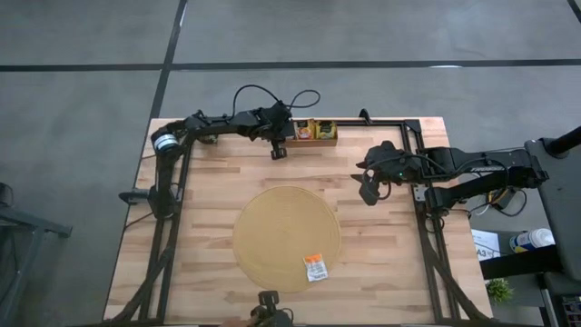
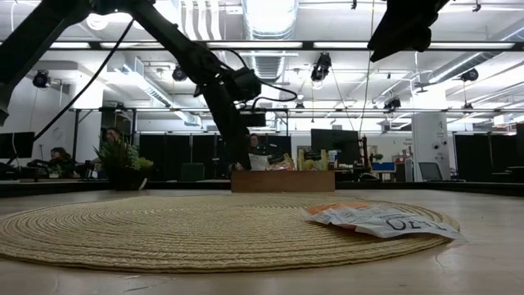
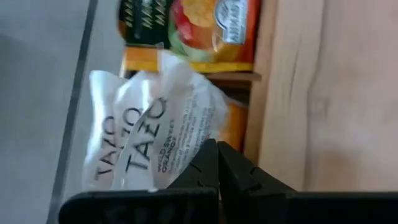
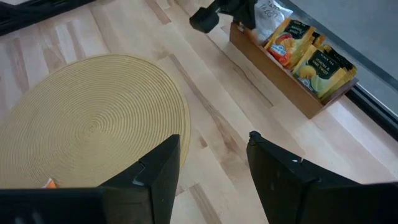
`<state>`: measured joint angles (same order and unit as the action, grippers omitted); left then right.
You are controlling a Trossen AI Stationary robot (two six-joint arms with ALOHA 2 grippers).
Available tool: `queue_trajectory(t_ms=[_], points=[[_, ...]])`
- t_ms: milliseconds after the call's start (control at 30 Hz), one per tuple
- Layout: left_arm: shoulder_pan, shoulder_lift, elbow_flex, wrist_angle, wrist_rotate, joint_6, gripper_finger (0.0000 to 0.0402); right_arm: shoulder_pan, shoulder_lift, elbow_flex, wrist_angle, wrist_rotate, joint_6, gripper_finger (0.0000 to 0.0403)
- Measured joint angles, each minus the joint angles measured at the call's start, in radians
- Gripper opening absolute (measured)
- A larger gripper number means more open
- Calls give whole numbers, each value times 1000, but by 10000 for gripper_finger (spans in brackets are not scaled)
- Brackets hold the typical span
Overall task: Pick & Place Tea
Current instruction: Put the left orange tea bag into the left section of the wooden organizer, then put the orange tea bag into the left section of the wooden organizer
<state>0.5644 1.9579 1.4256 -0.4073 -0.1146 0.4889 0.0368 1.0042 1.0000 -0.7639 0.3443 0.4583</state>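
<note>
A small wooden tray (image 1: pixel 318 141) stands at the table's far edge with tea sachets upright in it: orange ones (image 4: pixel 287 42) and dark green and yellow ones (image 4: pixel 323 70). My left gripper (image 1: pixel 289 133) is at the tray's left end, shut on a white tea sachet (image 3: pixel 155 130) printed TAZO. Another white and orange sachet (image 1: pixel 315 266) lies flat on the round tan mat (image 1: pixel 272 227), near its front right rim. My right gripper (image 4: pixel 214 143) hangs open above the table to the right of the mat, with nothing between its fingers. My left gripper pinches the white sachet by its lower corner (image 3: pixel 186 155) between its two fingertips (image 3: pixel 208 163), which slant down toward the tray. The crumpled sachet stands out beyond the fingertips over the tray's left end. Whether it touches the tray I cannot tell.
Bare wooden table (image 1: pixel 209 182) lies between the mat and the tray. The arms' black frames run along the table's left and right edges (image 1: pixel 427 236). A dark camera mount (image 1: pixel 269 304) sits at the near edge.
</note>
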Motion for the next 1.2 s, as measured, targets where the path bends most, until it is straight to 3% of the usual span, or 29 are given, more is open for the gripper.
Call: queue_trajectory(t_ms=[700,1000,1200], points=[[-3,0,51,-70,-7,-14,0,0,0,0,0,2,-17,182],[-29,-1,163,-233,91,-80,0,0,0,0,0,1,-45,182],[-109,-36,203,-343,137,-126,0,0,0,0,-2,-1,-54,182]])
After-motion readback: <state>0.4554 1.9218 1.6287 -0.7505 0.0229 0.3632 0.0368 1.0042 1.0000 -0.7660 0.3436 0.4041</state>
